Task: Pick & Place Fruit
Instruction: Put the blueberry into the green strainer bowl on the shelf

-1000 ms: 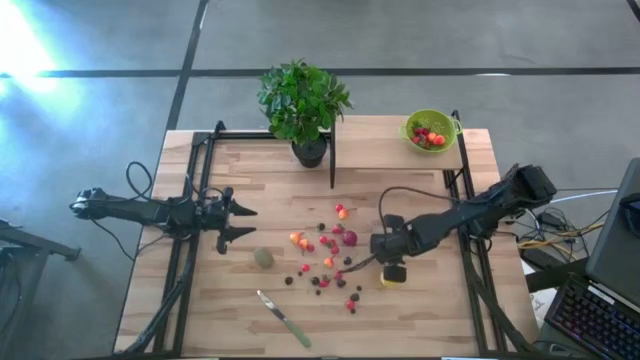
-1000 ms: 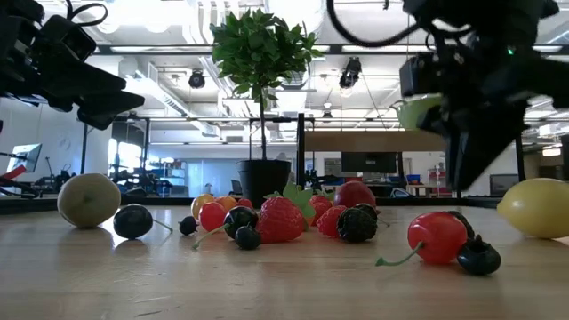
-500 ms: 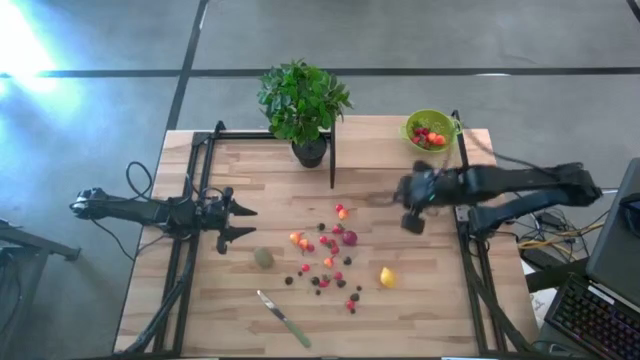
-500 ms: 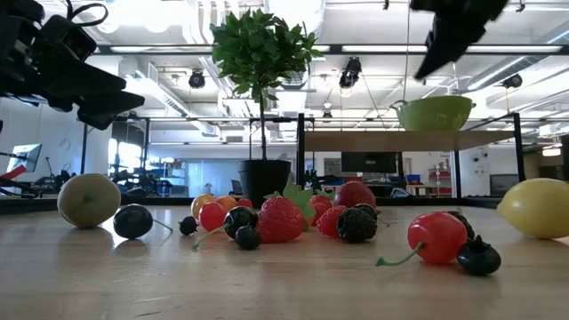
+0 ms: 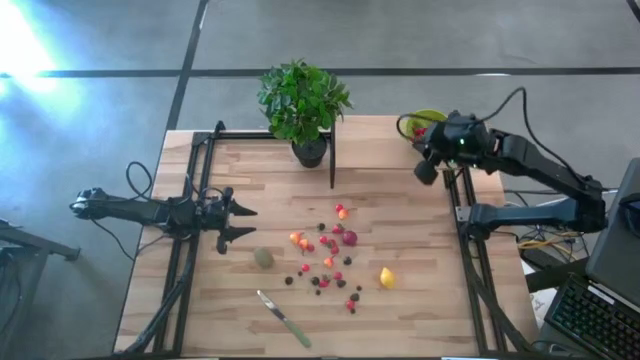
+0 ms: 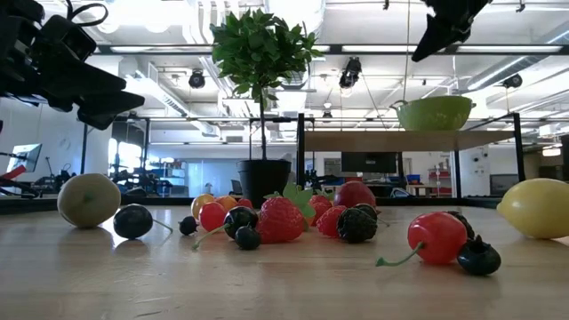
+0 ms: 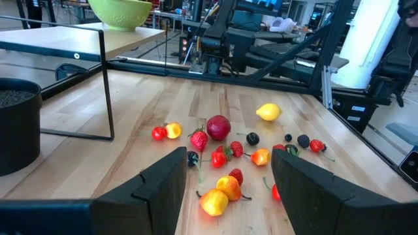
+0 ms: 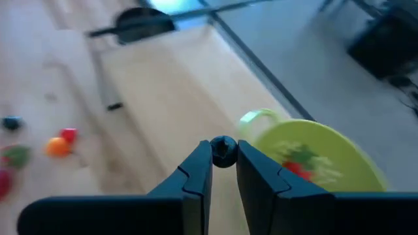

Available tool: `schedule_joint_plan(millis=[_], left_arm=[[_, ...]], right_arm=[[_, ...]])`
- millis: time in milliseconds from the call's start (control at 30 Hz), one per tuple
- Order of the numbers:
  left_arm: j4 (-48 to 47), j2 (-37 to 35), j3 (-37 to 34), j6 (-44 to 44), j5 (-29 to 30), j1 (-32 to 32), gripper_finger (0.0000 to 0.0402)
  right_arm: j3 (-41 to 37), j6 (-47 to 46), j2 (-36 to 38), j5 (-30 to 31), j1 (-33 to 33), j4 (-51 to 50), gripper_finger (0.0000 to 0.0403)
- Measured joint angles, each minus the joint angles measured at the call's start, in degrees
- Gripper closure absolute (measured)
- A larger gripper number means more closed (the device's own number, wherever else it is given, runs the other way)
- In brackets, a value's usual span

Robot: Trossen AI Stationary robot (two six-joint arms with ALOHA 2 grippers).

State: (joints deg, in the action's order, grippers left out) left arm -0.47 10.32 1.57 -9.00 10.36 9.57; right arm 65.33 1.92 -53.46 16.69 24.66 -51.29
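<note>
Right gripper (image 8: 224, 153): raised beside the lime-green bowl (image 5: 428, 122), fingers pinched on a small dark berry (image 8: 224, 150), round and glossy.
Left gripper (image 7: 225, 189): waiting at the left edge of the surface, jaws apart, holding nothing.
Bowl: smooth round plastic, standing on the raised shelf at the back right corner; a few red and orange pieces already lie inside.
Fruit left: a loose cluster (image 5: 325, 255) mid-surface of red strawberries, red-orange cherries with thin stems and dark berries.
Lemon (image 5: 387, 277): matte yellow, pointed at the ends, just right of the cluster.
Kiwi-like ball (image 5: 263, 258): dull green, larger than the rest, to the left of the cluster.
Surface (image 5: 400, 200): pale wooden planks with visible seams.
Progress: judged early; a handful placed, one berry in transit, most pieces not yet moved.
Other items: potted plant (image 5: 303, 103) at the back; green-handled knife (image 5: 284, 318) near the front edge.
</note>
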Motion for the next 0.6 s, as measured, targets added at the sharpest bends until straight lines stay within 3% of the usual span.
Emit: schedule_joint_plan(millis=[367,600], left_arm=[[0.0,0.0,0.0,0.0,0.0,0.0,0.0172],[0.0,0.0,0.0,0.0,0.0,0.0,0.0172]], right_arm=[[4.0,3.3,-8.0,-0.2,14.8,-6.4,0.0351],[5.4,4.1,-13.5,-0.8,20.7,-12.6,0.0351]])
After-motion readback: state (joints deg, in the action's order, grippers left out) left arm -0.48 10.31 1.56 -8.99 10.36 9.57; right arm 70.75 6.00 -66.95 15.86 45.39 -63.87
